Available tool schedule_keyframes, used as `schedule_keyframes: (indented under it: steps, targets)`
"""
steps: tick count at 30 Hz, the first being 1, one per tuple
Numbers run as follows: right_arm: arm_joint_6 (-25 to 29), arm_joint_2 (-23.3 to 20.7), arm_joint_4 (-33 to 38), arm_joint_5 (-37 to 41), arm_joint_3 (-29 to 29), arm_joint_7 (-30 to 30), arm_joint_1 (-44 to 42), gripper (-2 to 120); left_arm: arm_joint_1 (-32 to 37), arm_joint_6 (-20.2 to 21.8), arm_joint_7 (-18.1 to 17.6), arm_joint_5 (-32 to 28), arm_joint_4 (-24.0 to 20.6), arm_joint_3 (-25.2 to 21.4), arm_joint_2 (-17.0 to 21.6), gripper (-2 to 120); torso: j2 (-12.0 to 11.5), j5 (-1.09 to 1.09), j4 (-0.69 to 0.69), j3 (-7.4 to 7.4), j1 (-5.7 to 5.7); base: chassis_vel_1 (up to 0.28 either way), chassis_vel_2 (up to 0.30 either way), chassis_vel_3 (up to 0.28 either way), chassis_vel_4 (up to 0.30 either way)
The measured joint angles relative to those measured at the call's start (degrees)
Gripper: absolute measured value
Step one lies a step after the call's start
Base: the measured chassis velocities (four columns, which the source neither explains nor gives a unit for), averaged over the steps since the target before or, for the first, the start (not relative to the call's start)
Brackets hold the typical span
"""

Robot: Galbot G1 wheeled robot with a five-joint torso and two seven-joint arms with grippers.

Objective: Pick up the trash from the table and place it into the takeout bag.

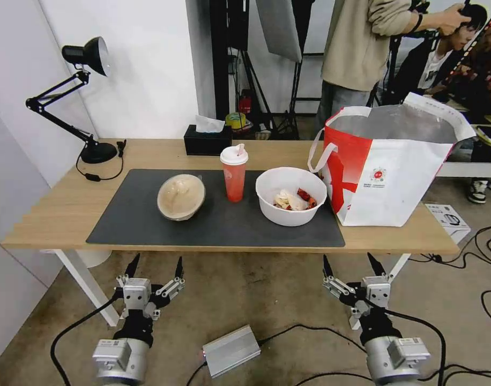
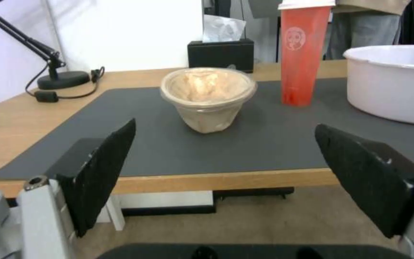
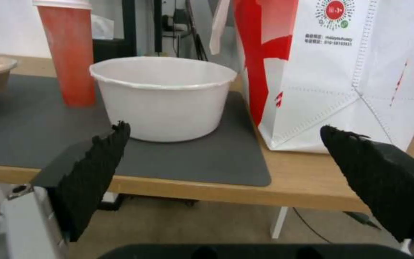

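Note:
On the dark mat of the table (image 1: 52,214) stand a tan round bowl (image 1: 180,197) (image 2: 208,97), a red drink cup (image 1: 234,173) (image 2: 302,54) (image 3: 68,54) with a white lid, and a white round bowl (image 1: 291,195) (image 3: 163,97) (image 2: 399,82) holding food scraps. The red-and-white takeout bag (image 1: 395,166) (image 3: 341,72) stands open at the table's right end, close beside the white bowl. My left gripper (image 1: 155,266) (image 2: 224,144) hangs open below the front edge, facing the tan bowl. Also open, my right gripper (image 1: 351,265) (image 3: 224,144) hangs below the edge, facing the white bowl and bag.
A black desk lamp (image 1: 84,96) with its cord sits at the table's back left, a black tissue box (image 1: 207,138) at the back middle. A silver box (image 1: 232,349) and cables lie on the floor between my arms. White table legs (image 1: 87,284) stand near both grippers.

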Motion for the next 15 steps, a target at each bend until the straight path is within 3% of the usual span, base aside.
schedule_keyframes:
  steps: [15]
  targets:
    - [0.0, 0.0, 0.0, 0.0, 0.0, 0.0, 0.0, 100, 0.0, 0.0, 0.0, 0.0, 0.0, 0.0, 0.0, 100, 0.0, 0.0, 0.0, 0.0, 0.0, 0.0, 0.0, 0.0, 0.0]
